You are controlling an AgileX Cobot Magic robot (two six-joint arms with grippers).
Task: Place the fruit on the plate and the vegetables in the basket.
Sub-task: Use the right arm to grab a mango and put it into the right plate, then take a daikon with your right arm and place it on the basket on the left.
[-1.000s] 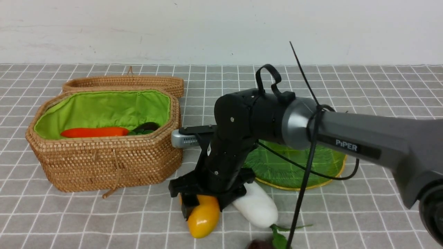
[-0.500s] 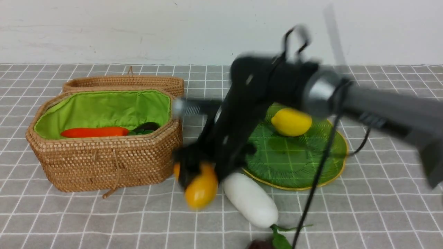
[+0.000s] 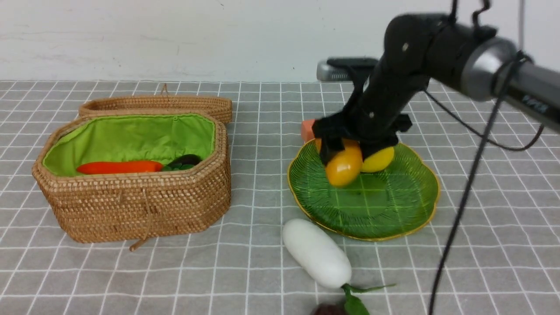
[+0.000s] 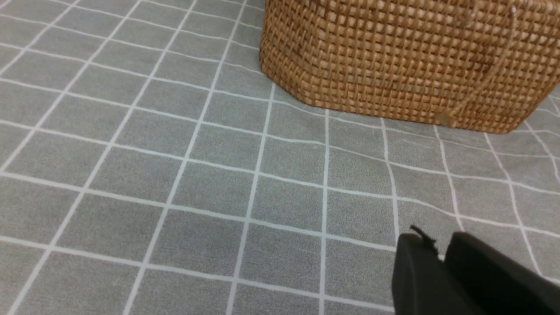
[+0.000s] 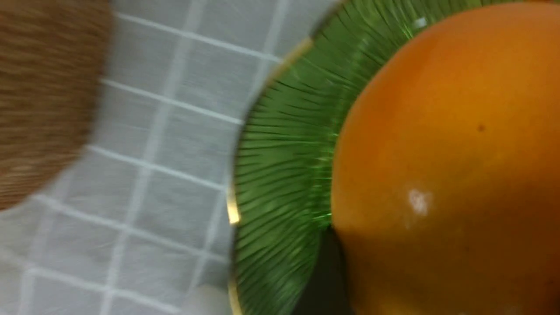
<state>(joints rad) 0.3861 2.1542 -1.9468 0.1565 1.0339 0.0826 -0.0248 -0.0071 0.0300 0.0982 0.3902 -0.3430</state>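
My right gripper (image 3: 345, 151) is spread wide around the orange-yellow mango (image 3: 344, 166) and holds it over the left part of the green plate (image 3: 393, 205). The mango fills the right wrist view (image 5: 446, 166), above the plate's ribbed rim (image 5: 280, 144). The yellow lemon (image 3: 379, 159) lies on the plate behind the mango. The white radish (image 3: 316, 253) lies on the cloth in front of the plate, with the dark purple-brown fruit (image 3: 327, 309) at the bottom edge. The basket (image 3: 131, 210) holds the red-orange vegetable (image 3: 119, 167) and a dark one (image 3: 186, 162). My left gripper (image 4: 439, 253) is shut and empty near the basket (image 4: 407, 61).
The basket's woven lid (image 3: 157, 105) leans behind the basket. A small orange cube (image 3: 307, 129) sits behind the plate's left rim. A black cable (image 3: 459, 205) hangs from my right arm to the right of the plate. A grey checked cloth (image 3: 245, 271) covers the table.
My right gripper has lifted the mango off the cloth beside the radish and carried it up, back and right to over the plate. The lemon on the plate is uncovered.
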